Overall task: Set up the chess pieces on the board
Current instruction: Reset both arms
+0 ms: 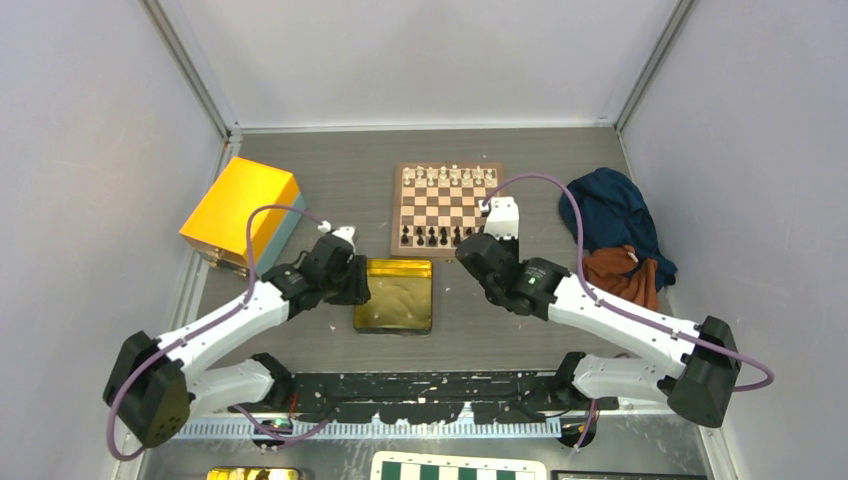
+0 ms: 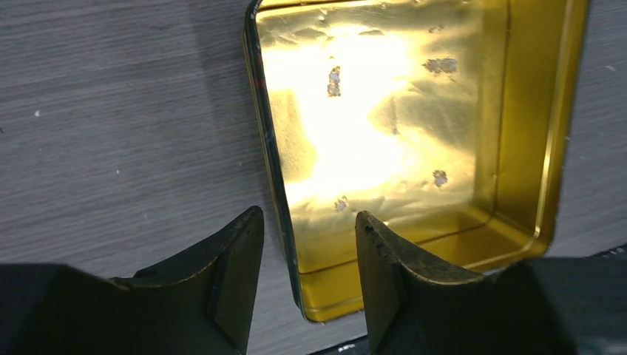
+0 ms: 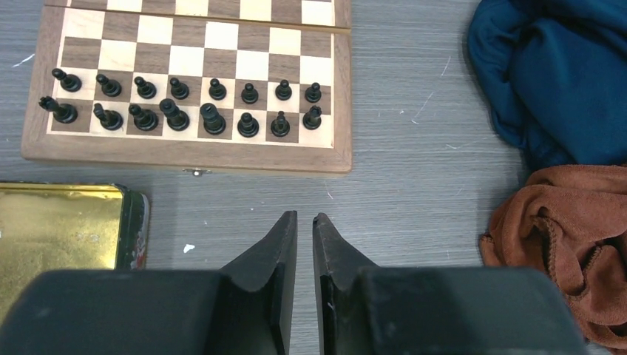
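Nearest, well short of the board (image 3: 185, 157) at the front edge of the counter (image 3: 414, 148), a green checkered sheet (image 1: 460, 468) lies out of play. Next comes the gold tin (image 2: 268, 159), just short of the board's near left corner. The left jaws stand about half open astride the tin's left wall, one fingertip (image 2: 248, 225) outside and the other inside. Neither clearly touches it, and they hold nothing. The tin's floor looks bare of pieces. The right jaws hang just short of the board's near right corner, open only a slit and empty.

On the board, the black pieces (image 3: 176, 117) fill the two near rows, all upright, one to a square. The white pieces (image 1: 450, 177) stand along the far side, seemingly in two full rows, though too small to count. A yellow box (image 1: 240, 205) sits left of the board; a blue cloth (image 3: 547, 74) and a brown cloth (image 3: 562, 237) lie to its right.

The set-up looks finished or nearly so, and the step in hand seems to be taking hold of the tin. To do it well, the left jaws should close squarely on the wall, deep enough not to slip. Any lift or slide should go away from the board so the tin cannot knock the black rows.
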`<state>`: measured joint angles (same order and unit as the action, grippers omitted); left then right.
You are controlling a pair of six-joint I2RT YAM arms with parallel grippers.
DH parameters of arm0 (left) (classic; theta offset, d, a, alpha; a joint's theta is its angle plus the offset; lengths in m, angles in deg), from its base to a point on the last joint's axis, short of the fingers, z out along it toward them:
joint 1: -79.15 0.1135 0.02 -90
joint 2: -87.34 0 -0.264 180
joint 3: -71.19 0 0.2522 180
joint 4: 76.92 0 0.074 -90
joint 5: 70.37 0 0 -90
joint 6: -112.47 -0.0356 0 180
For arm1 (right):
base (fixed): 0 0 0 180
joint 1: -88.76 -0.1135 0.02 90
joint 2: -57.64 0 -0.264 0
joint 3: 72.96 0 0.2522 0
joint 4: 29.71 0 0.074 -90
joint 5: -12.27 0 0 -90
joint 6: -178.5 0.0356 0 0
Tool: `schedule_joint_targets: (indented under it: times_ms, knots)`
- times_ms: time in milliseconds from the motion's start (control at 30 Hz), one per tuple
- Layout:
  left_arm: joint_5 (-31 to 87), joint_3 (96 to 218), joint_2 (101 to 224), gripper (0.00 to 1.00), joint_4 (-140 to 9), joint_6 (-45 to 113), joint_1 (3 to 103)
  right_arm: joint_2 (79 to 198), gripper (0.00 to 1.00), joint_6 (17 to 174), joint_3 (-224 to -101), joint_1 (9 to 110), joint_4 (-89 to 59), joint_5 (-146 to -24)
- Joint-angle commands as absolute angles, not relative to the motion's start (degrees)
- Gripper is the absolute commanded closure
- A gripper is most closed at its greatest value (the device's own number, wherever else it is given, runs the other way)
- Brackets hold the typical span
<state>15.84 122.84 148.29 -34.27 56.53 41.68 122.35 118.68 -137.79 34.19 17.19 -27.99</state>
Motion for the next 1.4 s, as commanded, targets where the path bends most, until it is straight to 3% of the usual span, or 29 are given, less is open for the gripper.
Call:
schedule_joint_targets:
  times_ms: [0, 233, 533, 867, 1133, 1367]
  knots:
    - [11.55, 122.65, 152.56, 0.53, -39.46, 56.19, 41.86, 120.11, 0.81, 118.18, -137.35, 36.23, 13.9, -28.59]
    - [8.44, 122.65, 157.24, 0.61, -41.32, 55.36, 41.88, 119.75, 0.83, 116.79, -136.73, 39.06, 12.35, -30.8]
    - [2.08, 124.52, 157.19, 0.9, -35.47, 54.92, 41.84, 120.18, 0.83, 114.91, -136.3, 42.07, 10.33, -33.34]
    - [-3.97, 125.93, 151.57, 1.0, -26.04, 57.76, 41.88, 121.77, 0.83, 113.3, -136.19, 44.77, 7.23, -36.9]
    - [-14.3, 131.13, 151.5, 1.0, -12.33, 63.37, 42.18, 122.67, 0.83, 112.69, -135.94, 46.15, 5.75, -38.74]
    - [-17.12, 135.0, 153.1, 1.0, -9.56, 61.34, 45.86, 123.05, 0.83, 111.68, -135.94, 47.9, 4.37, -39.86]
